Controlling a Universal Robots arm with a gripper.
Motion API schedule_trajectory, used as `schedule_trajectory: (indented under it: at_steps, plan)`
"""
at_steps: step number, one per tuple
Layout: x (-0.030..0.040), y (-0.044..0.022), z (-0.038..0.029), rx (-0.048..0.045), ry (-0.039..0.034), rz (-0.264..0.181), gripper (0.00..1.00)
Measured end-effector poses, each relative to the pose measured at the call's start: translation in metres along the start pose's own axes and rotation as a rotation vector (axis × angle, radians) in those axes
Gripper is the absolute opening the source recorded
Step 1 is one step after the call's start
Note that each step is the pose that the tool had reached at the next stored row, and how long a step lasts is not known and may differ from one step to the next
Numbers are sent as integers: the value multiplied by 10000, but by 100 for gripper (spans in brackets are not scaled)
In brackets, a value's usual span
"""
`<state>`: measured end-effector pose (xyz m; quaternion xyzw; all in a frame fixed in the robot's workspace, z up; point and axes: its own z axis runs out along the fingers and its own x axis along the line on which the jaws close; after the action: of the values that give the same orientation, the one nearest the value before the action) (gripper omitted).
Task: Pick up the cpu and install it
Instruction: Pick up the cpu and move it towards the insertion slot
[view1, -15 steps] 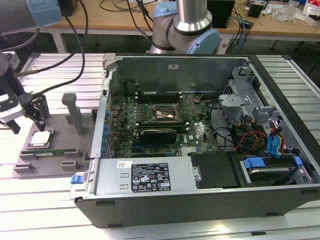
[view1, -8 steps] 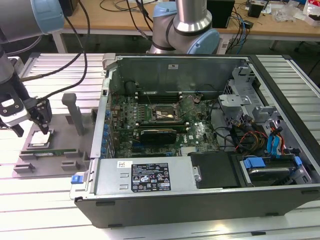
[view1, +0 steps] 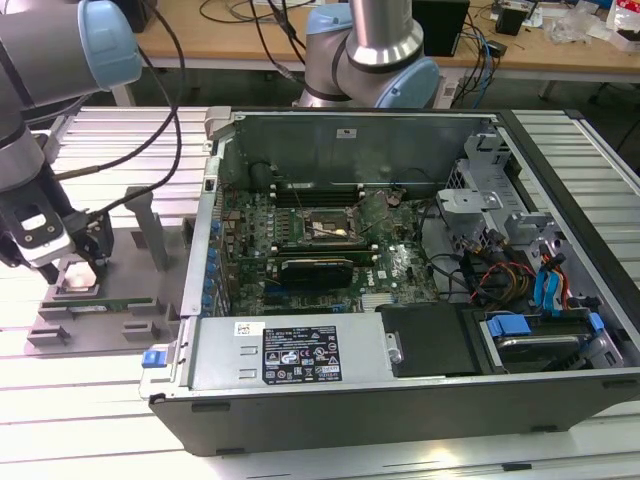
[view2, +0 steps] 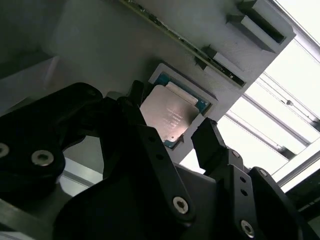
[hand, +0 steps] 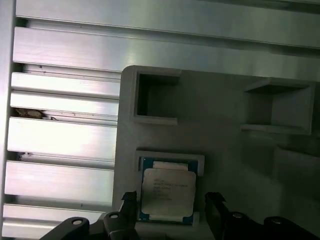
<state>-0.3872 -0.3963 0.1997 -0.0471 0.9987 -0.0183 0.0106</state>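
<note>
The cpu (hand: 167, 190) is a small square chip with a silvery top plate, lying flat in a pocket of a grey holder (hand: 225, 125). The second wrist view shows the same cpu (view2: 167, 114) between my black fingers. My gripper (hand: 170, 201) is open and straddles the chip, with one fingertip (hand: 129, 199) on each side and a small gap to its edges. In the exterior view my gripper (view1: 75, 265) hangs low over the holder (view1: 120, 325) at the exterior view's left. The motherboard socket (view1: 330, 228) sits inside the open computer case (view1: 300, 365).
A long thin green memory stick (view1: 115, 300) lies in the holder beside the cpu pocket. Grey upright posts (view1: 150, 225) rise from the holder. A second robot arm base (view1: 375, 60) stands behind the case. Cables and drive bays (view1: 540, 290) crowd the case's right side.
</note>
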Motion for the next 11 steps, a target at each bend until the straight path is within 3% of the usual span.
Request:
schedule_trajectory:
  at_steps: [11]
  plan:
    - [-11, 34, 97, -9, 3, -1, 66]
